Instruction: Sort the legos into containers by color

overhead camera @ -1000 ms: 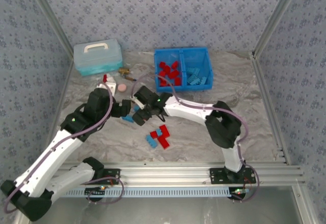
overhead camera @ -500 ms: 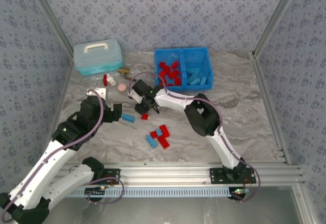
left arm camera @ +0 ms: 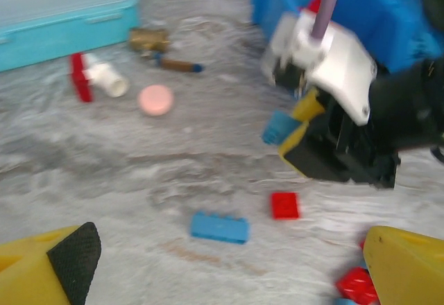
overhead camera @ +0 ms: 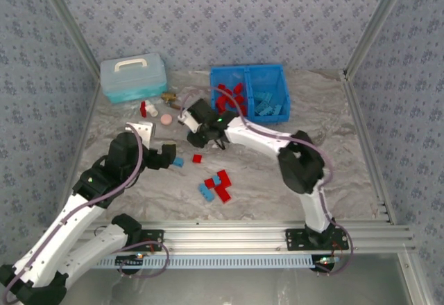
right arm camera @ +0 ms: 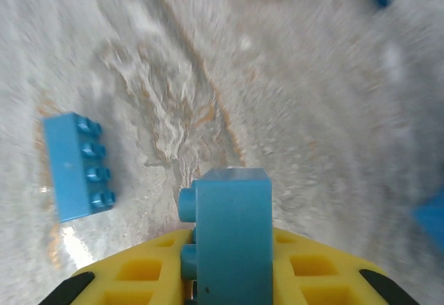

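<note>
Lower centre: loose legos, red and blue, on table | left of centre: left pincer gaping, empty, beside flat blue brick | centre: right pincer clamped on held blue lego | upper centre: bin, reds in left compartment, blues in right

Legos: hard plastic, smooth, slight gloss; same on blue lego. Bin: opaque blue plastic, glossy. Lidded box: translucent teal plastic, white plastic handle. Desk: grey marbled sheet, matt, faintly wrinkled. Frame rail: bare extruded aluminium, satin. Left hand fingers: yellow plastic, black matt pad. Fitting: brassy metal.
</note>
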### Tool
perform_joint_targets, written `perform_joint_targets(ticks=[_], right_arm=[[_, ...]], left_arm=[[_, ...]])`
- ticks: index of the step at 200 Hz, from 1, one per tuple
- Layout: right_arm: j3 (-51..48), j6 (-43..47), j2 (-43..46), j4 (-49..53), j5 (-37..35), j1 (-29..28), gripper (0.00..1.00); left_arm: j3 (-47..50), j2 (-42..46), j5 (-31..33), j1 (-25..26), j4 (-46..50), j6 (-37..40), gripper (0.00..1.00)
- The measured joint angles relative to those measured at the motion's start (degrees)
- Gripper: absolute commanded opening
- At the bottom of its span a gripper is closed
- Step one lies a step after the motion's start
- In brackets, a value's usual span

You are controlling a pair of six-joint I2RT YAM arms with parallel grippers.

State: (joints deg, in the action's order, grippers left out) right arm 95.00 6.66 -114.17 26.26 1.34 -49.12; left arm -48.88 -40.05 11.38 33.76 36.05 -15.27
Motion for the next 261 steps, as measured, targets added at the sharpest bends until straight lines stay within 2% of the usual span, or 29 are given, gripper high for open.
perform_joint_targets(ticks=[24, 44, 73, 99, 123, 151, 188, 203, 225, 261], right_arm=[[-6.3, -0.9, 12.6, -4.6, -1.4, 2.3, 0.19], [-12.0, -2.7, 22.1, -9.4, -3.2, 6.9, 0.21], [-15.8, -6.6, 26.4, -13.8, -5.3, 17.2, 0.21], [-15.7, -9.3, 21.3, -14.9, -5.6, 26.2, 0.21], [-11.7, -11.3, 11.8, -13.5, -5.1, 30.9, 0.21], [-3.2, -12.5, 0.8, -10.2, -6.2, 33.0, 0.23], [8.9, -12.9, -9.8, -5.6, -12.8, 32.9, 0.26], [11.7, -12.9, -12.1, -4.0, -15.4, 33.0, 0.32], [13.2, -13.2, -13.4, -2.1, -17.9, 33.0, 0.51], [13.0, -13.2, -13.2, -1.1, -18.5, 32.9, 0.53]], left_arm=[[1.2, 1.1, -6.2, 0.0, -3.6, 0.9, 0.99], [1.6, 1.4, -10.1, 0.0, -6.2, 1.5, 0.99], [1.7, 1.5, -14.7, 0.0, -8.8, 2.2, 0.99], [1.9, 1.8, -17.4, 0.0, -9.8, 2.2, 0.99], [1.9, 2.1, -18.3, 0.0, -9.8, 2.2, 0.99], [1.9, 2.1, -18.4, 0.0, -9.7, 2.1, 0.99], [2.0, 2.1, -17.7, 0.0, -9.5, 1.6, 0.99], [2.0, 2.0, -15.4, 0.0, -8.7, 0.8, 0.99], [2.0, 1.1, -8.8, 0.1, -6.1, -1.0, 0.99], [2.5, -0.1, 0.0, 0.1, -3.7, -4.5, 0.99]])
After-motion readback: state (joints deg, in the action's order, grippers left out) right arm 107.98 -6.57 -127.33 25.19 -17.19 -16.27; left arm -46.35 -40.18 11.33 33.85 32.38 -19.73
